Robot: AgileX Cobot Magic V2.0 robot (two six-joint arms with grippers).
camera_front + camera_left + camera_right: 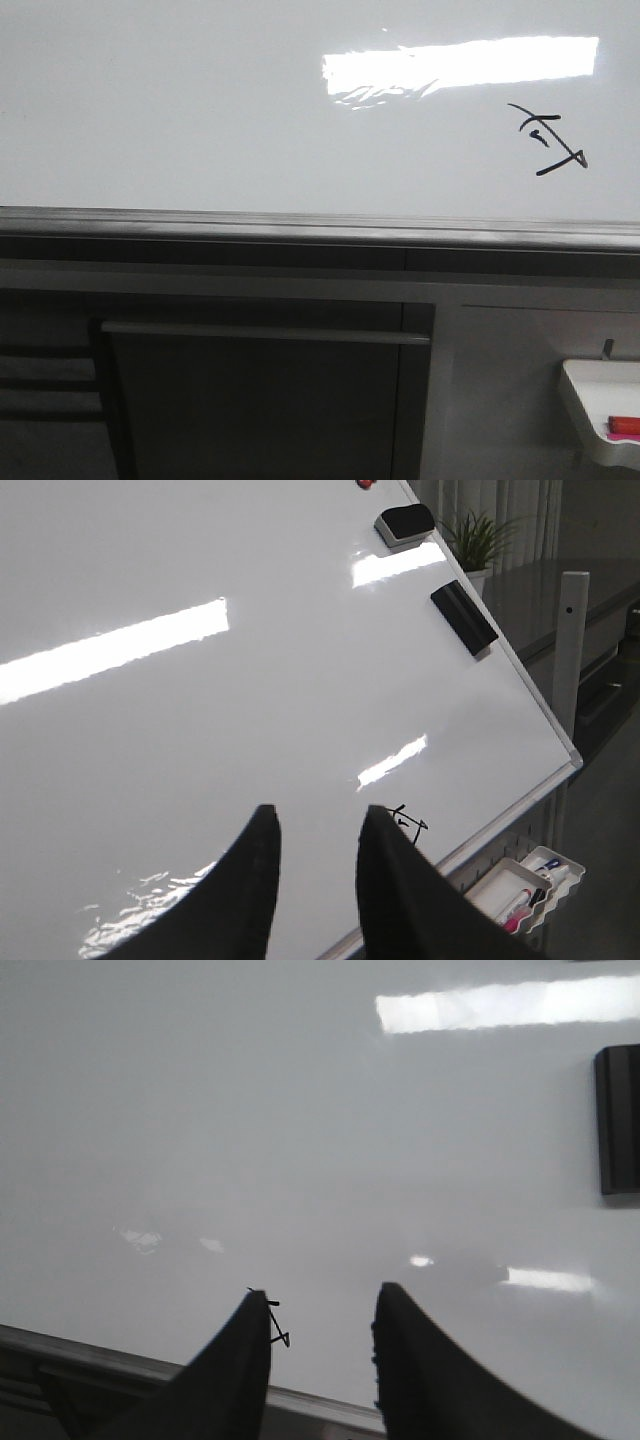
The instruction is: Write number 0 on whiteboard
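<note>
The whiteboard [200, 120] fills the upper half of the front view, glossy white with a grey rail along its lower edge. A small angular black scribble is at the right of the board. It also shows in the left wrist view [410, 823] and in the right wrist view [279, 1328], partly behind a finger. My left gripper [318, 822] is open and empty, facing the whiteboard [200, 700]. My right gripper [322, 1305] is open and empty, facing the whiteboard [300, 1140]. Neither gripper shows in the front view.
A small white tray [603, 410] with a red item [623, 425] hangs below the board at right; it shows with markers in the left wrist view [525, 890]. Two black erasers [463, 618] [405, 524] stick to the board. A dark panel [260, 400] stands below.
</note>
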